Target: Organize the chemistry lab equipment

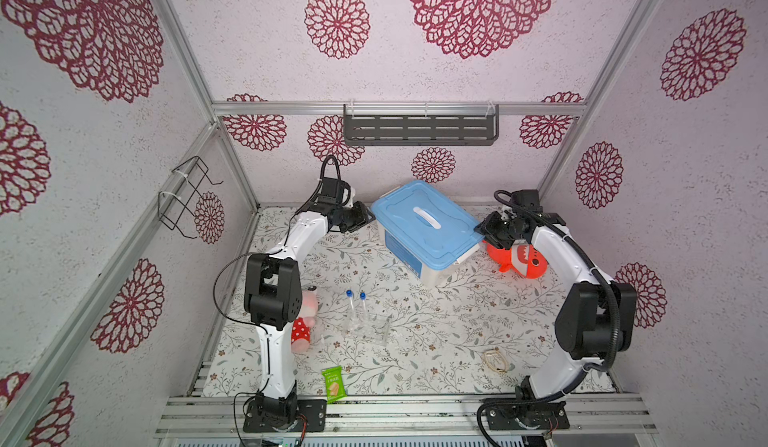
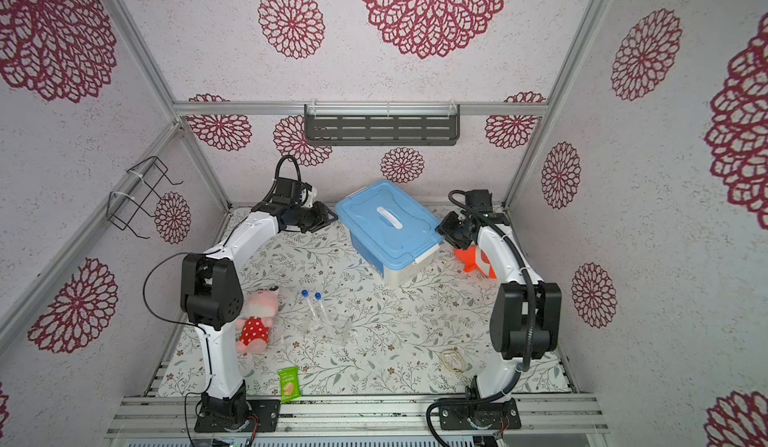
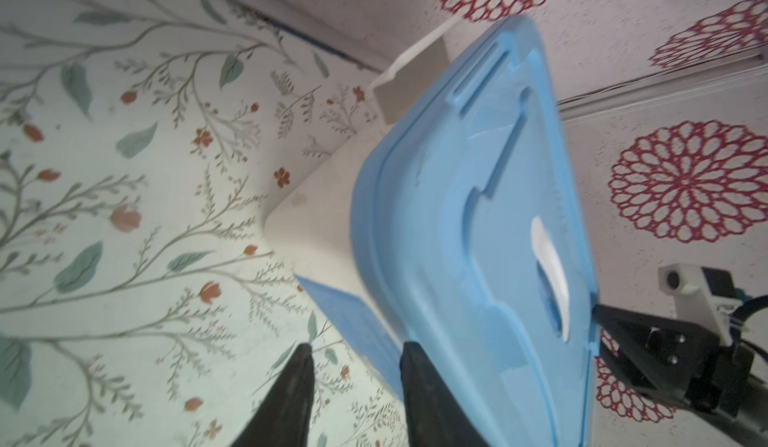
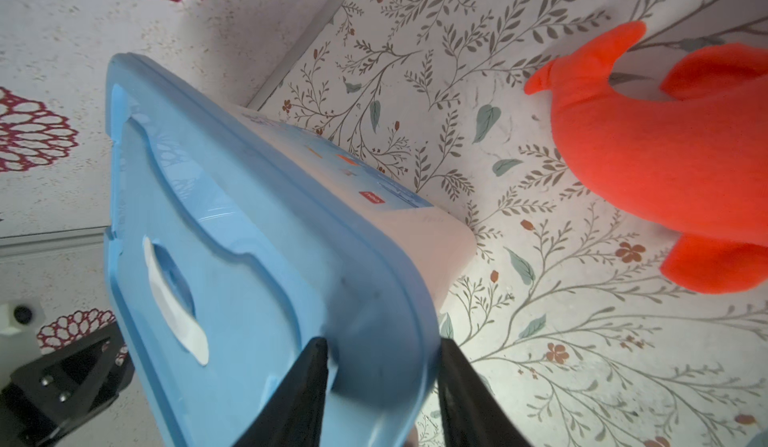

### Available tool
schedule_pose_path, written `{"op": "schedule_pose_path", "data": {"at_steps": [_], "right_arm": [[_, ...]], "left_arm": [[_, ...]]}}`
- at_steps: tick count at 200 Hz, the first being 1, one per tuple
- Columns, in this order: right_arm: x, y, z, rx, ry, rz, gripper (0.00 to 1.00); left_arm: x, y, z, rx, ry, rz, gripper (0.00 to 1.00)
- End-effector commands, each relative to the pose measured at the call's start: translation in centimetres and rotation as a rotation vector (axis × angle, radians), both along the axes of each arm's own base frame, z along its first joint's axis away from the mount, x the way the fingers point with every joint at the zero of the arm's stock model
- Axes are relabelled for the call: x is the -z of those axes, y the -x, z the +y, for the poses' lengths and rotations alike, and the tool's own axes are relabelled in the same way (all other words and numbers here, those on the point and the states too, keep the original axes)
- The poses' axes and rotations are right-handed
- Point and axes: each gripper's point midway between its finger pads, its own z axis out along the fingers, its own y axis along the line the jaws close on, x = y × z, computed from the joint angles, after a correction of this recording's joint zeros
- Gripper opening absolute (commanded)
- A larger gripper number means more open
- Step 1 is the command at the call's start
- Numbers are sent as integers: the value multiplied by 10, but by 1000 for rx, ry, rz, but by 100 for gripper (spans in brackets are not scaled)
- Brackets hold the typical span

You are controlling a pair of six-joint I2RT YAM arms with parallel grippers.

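Clear tubes with blue caps lie mid-table just beside a glass beaker, well apart from the box at the back. The left claw stands half open by its blue lid. The right claw straddles the opposite rim; I cannot tell whether it grips.

- Left arm: base at 7 o'clock of the table, elbow high, white forearm reaching toward 1 o'clock.
- Left gripper: rolled onto its side and pointing toward 3 o'clock. In the left wrist view its dark fingers stand apart with a clear gap between them.
- Right arm: base at 5 o'clock, elbow high, forearm reaching toward 11 o'clock.
- Right gripper: pointing toward 9 o'clock, facing the left gripper but well apart from it. Its fingers are parted, astride the rim of the blue lid. Whether they clamp it cannot be told.
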Motion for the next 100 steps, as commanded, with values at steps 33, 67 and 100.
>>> {"op": "schedule_pose_path", "data": {"at_steps": [33, 67, 100], "right_arm": [[5, -16, 11, -125, 50, -7, 41], [16, -22, 13, -214, 92, 0, 40], [27, -25, 23, -324, 92, 14, 39]], "left_arm": [[-10, 46, 9, 26, -42, 35, 38], [-29, 60, 31, -24, -32, 11, 50], [-53, 50, 61, -95, -15, -47, 61]]}}
